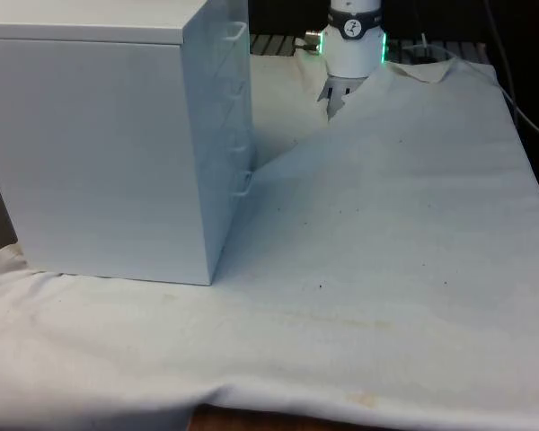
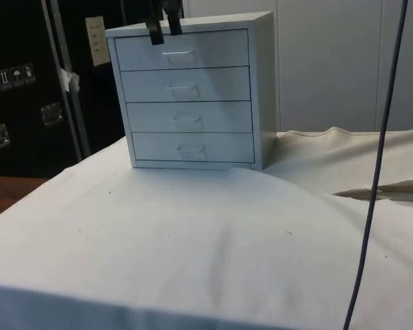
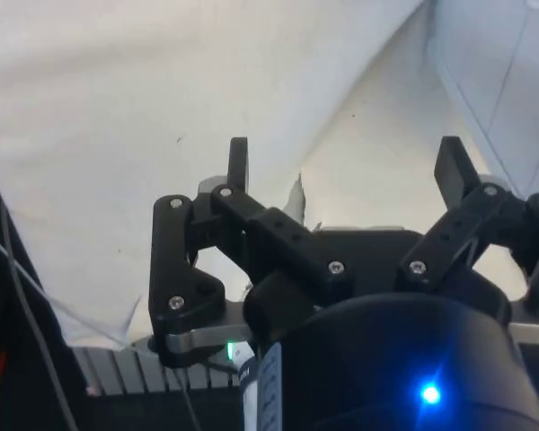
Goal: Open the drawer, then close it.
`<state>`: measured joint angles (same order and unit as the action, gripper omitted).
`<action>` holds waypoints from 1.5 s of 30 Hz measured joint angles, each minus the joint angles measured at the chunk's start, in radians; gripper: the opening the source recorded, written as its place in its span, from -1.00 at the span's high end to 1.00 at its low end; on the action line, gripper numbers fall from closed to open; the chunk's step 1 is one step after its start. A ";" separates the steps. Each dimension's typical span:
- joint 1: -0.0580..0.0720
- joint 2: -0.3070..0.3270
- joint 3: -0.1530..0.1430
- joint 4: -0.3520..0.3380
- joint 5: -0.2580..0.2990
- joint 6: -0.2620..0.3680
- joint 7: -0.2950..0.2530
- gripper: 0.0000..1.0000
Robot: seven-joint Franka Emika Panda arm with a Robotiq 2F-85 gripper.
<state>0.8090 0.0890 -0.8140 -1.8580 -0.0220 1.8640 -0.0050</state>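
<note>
Jaws: apart, nothing between them.
Gripper [image 3: 341, 166]: one, black, two fingers [image 3: 238, 162]; in the side view its fingertips [image 2: 164, 31] hang at the chest's top edge, just above the top drawer's front.
Chest [image 2: 193, 96]: one, white, on the cloth at the front view's left, a plain side turned to that camera.
Drawers: four, stacked, all shut; the top drawer [image 2: 182, 50] sits flush like the rest.
Handles: four, one per drawer, centred; top handle [image 2: 178, 55] just below the fingertips in the side view.
Cloth [image 1: 386, 233]: one, white, creased.
</note>
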 measured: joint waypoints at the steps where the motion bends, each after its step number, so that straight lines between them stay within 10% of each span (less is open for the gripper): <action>1: 0.000 0.000 0.000 0.000 0.000 0.000 0.000 -1.00; 23: -0.009 0.097 -0.024 -0.030 0.015 0.171 -0.032 -1.00; 45: -0.004 0.108 -0.027 -0.031 -0.158 0.172 -0.008 -1.00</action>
<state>0.8050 0.1970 -0.8410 -1.8890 -0.1800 2.0360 -0.0130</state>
